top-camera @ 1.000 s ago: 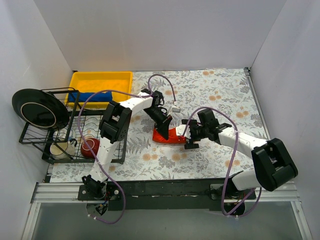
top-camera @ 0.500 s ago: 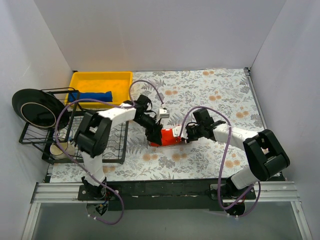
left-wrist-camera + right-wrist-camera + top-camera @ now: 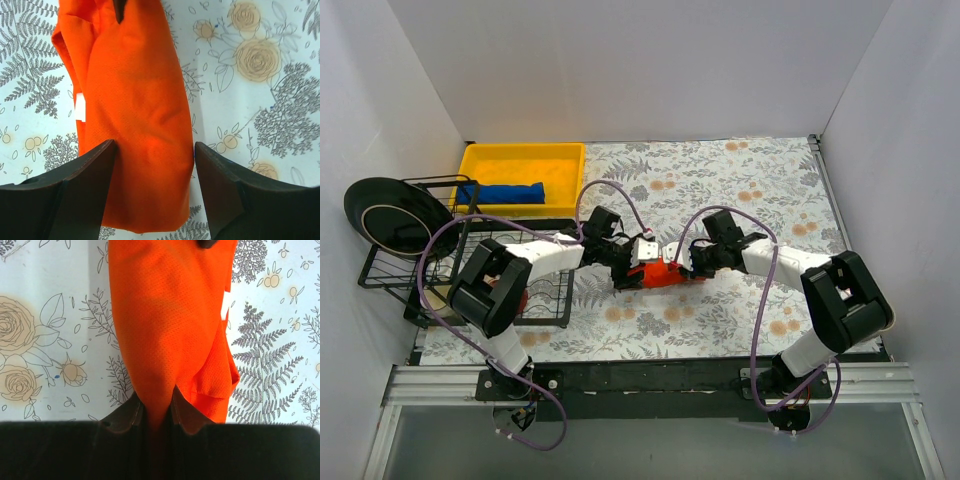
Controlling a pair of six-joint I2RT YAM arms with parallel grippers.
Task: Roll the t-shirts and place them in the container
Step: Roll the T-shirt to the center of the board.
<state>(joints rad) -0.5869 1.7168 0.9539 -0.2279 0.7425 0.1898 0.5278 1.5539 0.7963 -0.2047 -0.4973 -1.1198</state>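
Observation:
The bright orange-red t-shirt (image 3: 667, 272) lies as a short roll on the flowered table cloth, between my two grippers. My left gripper (image 3: 638, 268) is at its left end. In the left wrist view the roll (image 3: 135, 90) runs between the open left gripper (image 3: 155, 147), whose fingers (image 3: 80, 185) straddle it with a thin gap on the right side. My right gripper (image 3: 688, 265) is at the right end, and in the right wrist view it (image 3: 156, 397) is shut, pinching the cloth (image 3: 165, 315). The royal blue t-shirt (image 3: 505, 192) lies rolled in the yellow bin.
The yellow bin (image 3: 520, 158) stands at the back left. In front of it, a black wire dish rack (image 3: 470, 285) holds a black pan (image 3: 395, 215). A white label (image 3: 80, 107) shows on the orange roll. White walls close in three sides.
The left gripper has opened and stayed low over the roll's left end. The right gripper has shut on the right end. Both arms have stayed at the roll.

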